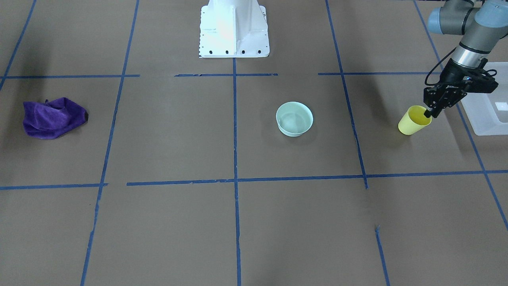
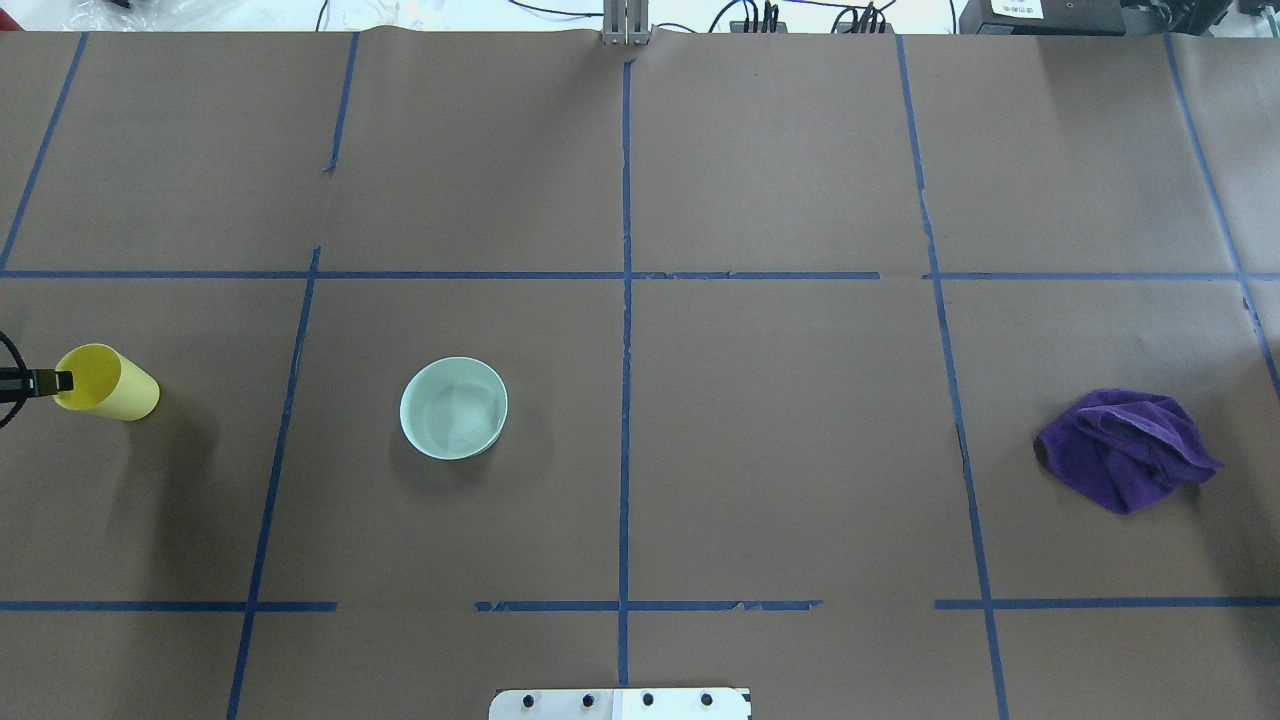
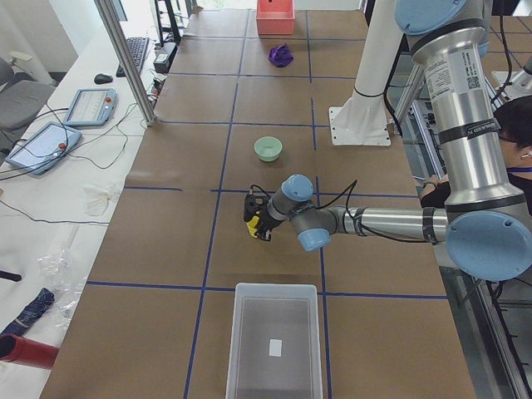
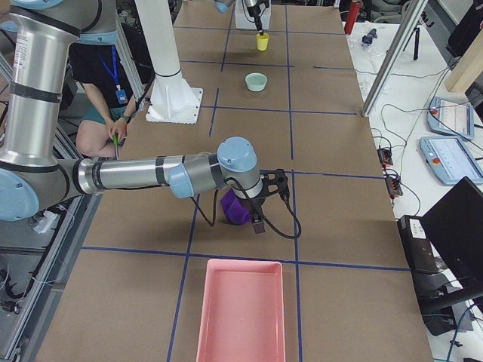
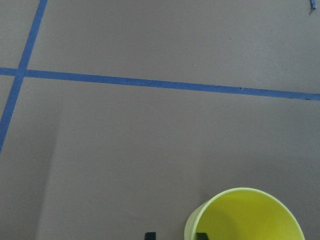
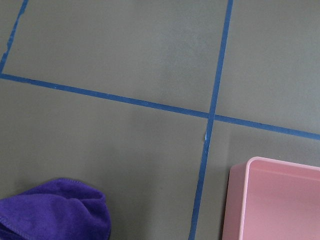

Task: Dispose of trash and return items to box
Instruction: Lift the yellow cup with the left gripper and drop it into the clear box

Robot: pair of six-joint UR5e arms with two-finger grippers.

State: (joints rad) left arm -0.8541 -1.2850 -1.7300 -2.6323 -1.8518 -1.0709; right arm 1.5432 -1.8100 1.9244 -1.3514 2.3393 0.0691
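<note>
- Front view: cup point(image 1: 414, 121) is seen upright, its rim between the left gripper's closing fingers, one finger inside; the box point(image 1: 485, 107) lies just beyond the gripper, away from the bowl point(image 1: 294, 118).
- Overhead: the box is cut off; the cup shows upright.
- Left-end view: the box's long axis is shown running away from the cup.
- Right-end view: the right gripper point(image 4: 256, 217) hangs over the purple cloth point(image 4: 235, 209); it is open.

I log: table point(image 2: 780, 450) under brown paper with blue tape grid point(image 2: 625, 400); side bench point(image 3: 50, 208) carrying tablets point(image 3: 90, 105), cables; metal post point(image 3: 125, 58); office chair point(image 3: 17, 96).
</note>
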